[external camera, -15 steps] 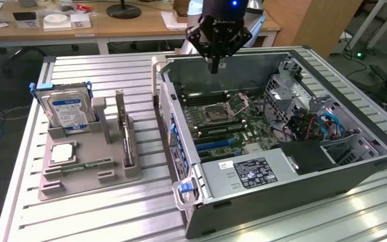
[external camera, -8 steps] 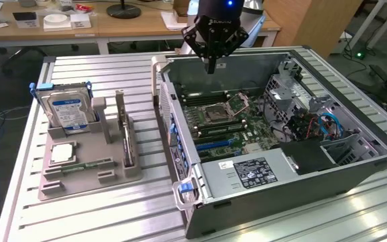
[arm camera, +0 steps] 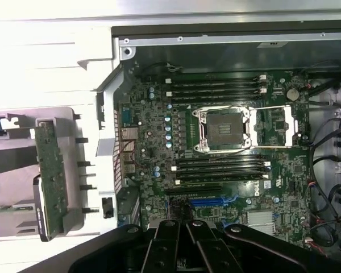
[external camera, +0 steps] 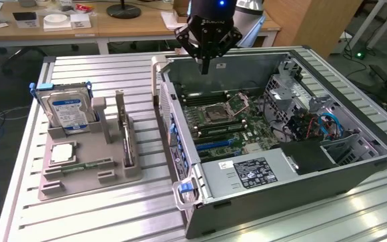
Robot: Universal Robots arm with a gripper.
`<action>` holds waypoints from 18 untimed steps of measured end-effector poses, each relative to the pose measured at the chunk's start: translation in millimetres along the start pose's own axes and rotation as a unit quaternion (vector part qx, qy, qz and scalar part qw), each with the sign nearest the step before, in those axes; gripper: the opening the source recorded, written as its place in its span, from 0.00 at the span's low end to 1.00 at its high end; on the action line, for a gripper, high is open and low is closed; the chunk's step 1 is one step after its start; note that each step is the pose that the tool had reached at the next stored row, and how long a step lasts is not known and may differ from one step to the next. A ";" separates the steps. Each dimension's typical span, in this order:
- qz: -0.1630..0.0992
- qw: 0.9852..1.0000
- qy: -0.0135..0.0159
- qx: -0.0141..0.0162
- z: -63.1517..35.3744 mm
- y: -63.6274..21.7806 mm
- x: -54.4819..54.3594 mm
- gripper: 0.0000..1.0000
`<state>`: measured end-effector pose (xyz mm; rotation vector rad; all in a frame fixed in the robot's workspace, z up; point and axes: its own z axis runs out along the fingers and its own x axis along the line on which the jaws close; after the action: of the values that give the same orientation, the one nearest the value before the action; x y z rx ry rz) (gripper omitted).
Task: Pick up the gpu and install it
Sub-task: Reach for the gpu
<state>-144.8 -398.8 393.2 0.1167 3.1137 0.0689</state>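
Observation:
The gpu (external camera: 122, 128) stands upright on its edge in a slot of the grey holder (external camera: 89, 176), on the exterior view's left. In the wrist view the gpu (arm camera: 50, 176) shows as a green component-covered board beside the case wall. My gripper (external camera: 205, 68) hangs above the far end of the open computer case (external camera: 274, 196), well apart from the gpu. Its fingers are shut together with nothing between them. In the wrist view my gripper (arm camera: 184, 230) looks down on the motherboard (arm camera: 216, 153), close to a blue expansion slot (arm camera: 213, 202).
The holder also carries a blue-labelled hard drive (external camera: 69, 112), a square chip (external camera: 62, 152) and a narrow green memory stick (external camera: 80, 165). Inside the case are the processor socket (external camera: 221, 108), cables (external camera: 318, 126) and a power supply (external camera: 251, 174). Desks stand behind the slatted table (external camera: 99, 217).

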 end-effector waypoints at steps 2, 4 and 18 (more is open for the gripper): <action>0.000 1.000 0.000 0.000 -0.1 -0.3 3.6 0.11; 0.000 1.000 0.000 0.000 -0.2 -0.5 7.1 0.11; 0.000 1.000 0.000 0.000 -0.5 -2.0 25.8 0.11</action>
<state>-170.7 -398.9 393.1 0.1165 3.1137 0.0689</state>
